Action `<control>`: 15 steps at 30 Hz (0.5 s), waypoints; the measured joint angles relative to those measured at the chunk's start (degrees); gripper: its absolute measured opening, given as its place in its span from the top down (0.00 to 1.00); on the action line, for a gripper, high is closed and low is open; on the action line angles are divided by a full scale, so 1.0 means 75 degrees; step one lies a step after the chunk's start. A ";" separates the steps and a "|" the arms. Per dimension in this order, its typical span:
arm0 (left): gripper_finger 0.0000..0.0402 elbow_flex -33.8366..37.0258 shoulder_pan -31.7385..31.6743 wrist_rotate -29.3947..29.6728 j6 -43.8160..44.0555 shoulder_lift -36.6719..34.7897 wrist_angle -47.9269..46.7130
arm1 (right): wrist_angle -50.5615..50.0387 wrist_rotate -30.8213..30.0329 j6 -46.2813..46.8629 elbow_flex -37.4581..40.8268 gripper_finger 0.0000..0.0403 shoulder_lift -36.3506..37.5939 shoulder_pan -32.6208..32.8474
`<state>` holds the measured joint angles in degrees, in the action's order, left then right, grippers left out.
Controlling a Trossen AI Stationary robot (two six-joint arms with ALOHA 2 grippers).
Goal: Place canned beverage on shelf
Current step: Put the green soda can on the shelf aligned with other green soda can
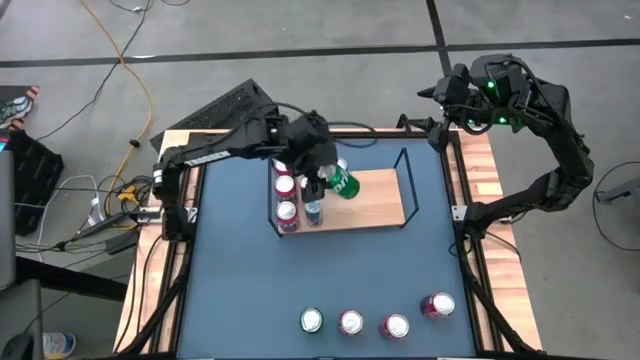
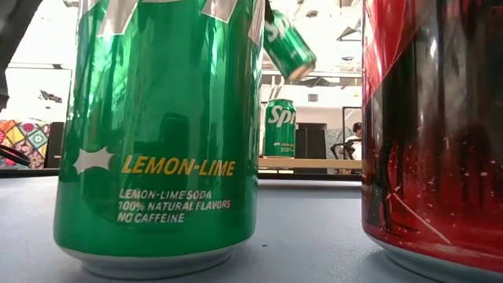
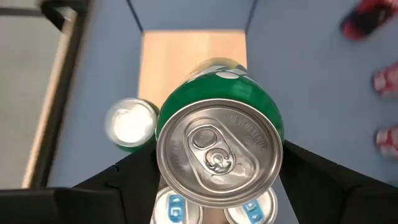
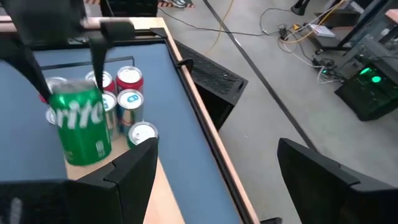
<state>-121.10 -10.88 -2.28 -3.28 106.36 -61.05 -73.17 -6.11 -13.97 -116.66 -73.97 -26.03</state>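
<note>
My left gripper (image 1: 328, 172) is shut on a green soda can (image 1: 345, 184) above the shelf (image 1: 375, 205), a light-wood board with black wire end frames. Several cans stand upright at the shelf's left end (image 1: 288, 213), and another green can (image 2: 279, 128) stands on the board. The held can shows top-on in the left wrist view (image 3: 217, 149) and tilted in the low view (image 2: 289, 47). My right gripper (image 1: 440, 95) waits open past the table's far right corner, nothing between its fingers (image 4: 134, 171). My left gripper pinches the green can's side wall (image 3: 278, 134) near its top end, one finger (image 3: 124, 183) on each side. It comes slanting down from the table's far left side. The can is lifted clear of the shelf, tilted, its top toward the wrist and its bottom hanging toward the board.
Several cans stand in a row near the table's front edge: a green one (image 1: 312, 320), and red ones (image 1: 350, 322), (image 1: 396, 326), (image 1: 438, 305). The shelf's right part (image 1: 385, 195) is bare wood. A black wire frame (image 1: 405, 185) rises at the shelf's right end.
</note>
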 joint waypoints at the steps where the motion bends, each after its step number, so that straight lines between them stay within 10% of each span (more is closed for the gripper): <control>1: 0.33 0.0003 -0.0002 -0.0059 -0.0100 0.0128 -0.0029 | -0.0004 0.0002 0.0043 0.0000 0.21 0.0000 -0.0005; 15: 0.33 -0.0006 0.0062 0.0229 -0.1430 0.1427 -0.0299 | -0.0026 0.0000 0.0148 0.0003 0.21 -0.0006 -0.0008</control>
<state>-121.14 -10.41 -0.56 -14.00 117.07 -63.29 -73.36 -6.11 -12.86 -116.64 -74.02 -26.09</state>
